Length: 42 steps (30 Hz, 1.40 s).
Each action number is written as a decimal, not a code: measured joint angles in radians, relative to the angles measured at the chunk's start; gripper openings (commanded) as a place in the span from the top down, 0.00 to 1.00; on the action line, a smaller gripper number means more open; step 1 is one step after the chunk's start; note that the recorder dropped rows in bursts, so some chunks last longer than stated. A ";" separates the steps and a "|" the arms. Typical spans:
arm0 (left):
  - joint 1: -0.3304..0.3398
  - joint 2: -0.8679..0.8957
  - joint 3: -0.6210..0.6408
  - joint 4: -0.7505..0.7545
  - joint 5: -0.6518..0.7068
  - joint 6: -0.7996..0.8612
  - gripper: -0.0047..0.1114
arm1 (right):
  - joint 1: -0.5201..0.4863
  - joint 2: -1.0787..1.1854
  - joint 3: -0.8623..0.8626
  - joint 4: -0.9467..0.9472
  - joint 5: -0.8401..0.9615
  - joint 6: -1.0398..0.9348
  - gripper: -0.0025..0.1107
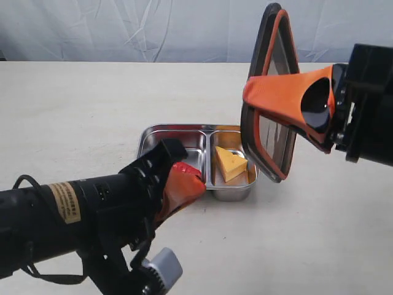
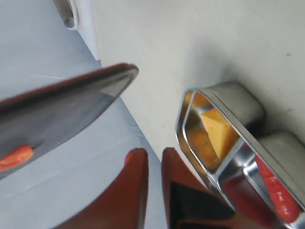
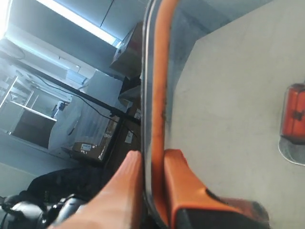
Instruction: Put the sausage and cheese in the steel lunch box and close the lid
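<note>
The steel lunch box lies on the table with the yellow cheese in its right compartment. The red sausage lies in the left compartment, also seen as the sausage beside the cheese. My left gripper hovers at the box's near left corner. Its fingers stand a narrow gap apart, with nothing between them. My right gripper is shut on the rim of the dark lid. It holds the lid almost upright above the box's right end. The orange seal of the lid runs between the fingers.
The beige table stretches left of and behind the box, with a wrinkled pale backdrop at its far edge. The left arm's dark body fills the lower left corner.
</note>
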 measured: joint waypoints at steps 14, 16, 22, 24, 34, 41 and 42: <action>-0.104 0.000 -0.002 0.024 -0.141 -0.001 0.76 | 0.000 0.003 -0.015 0.000 -0.051 0.095 0.99; -0.104 0.000 -0.004 0.031 -0.125 -0.001 0.76 | 0.000 0.003 -0.015 0.000 -0.051 0.099 0.99; -0.104 0.000 -0.006 -0.126 -0.155 -0.211 0.76 | 0.000 0.003 -0.017 0.000 0.018 0.035 0.99; -0.104 0.000 -0.006 -0.180 -0.182 -0.611 0.76 | 0.000 0.003 -0.017 0.000 0.047 -0.053 0.99; -0.104 0.007 -0.006 0.043 -0.341 -2.037 0.70 | 0.000 0.003 -0.017 0.000 0.088 -0.158 0.99; -0.104 0.092 -0.006 0.049 -0.386 -2.106 0.57 | 0.000 0.003 -0.017 0.000 0.052 -0.121 0.99; -0.104 0.107 -0.006 0.049 -0.403 -2.110 0.56 | 0.000 0.003 -0.017 0.000 0.046 -0.116 0.99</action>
